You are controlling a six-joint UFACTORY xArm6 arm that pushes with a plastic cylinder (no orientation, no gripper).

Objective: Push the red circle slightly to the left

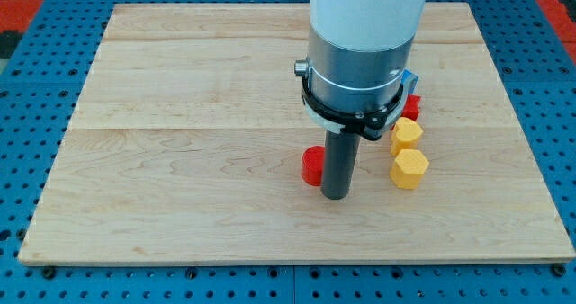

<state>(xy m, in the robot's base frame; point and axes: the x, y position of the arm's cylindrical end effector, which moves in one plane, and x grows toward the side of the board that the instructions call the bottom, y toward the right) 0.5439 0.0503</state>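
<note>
The red circle [312, 165] is a short red cylinder near the middle of the wooden board [180, 115], partly hidden by my rod. My tip [337, 196] rests on the board just to the right of the red circle and slightly toward the view's bottom, touching or nearly touching its right side.
A yellow heart block and a yellow hexagon block stand to the right of my tip, one [406, 135] above the other [409, 169]. A red block [412, 106] and a sliver of a blue block [410, 79] peek out behind the arm's body. A blue pegboard [36, 115] surrounds the board.
</note>
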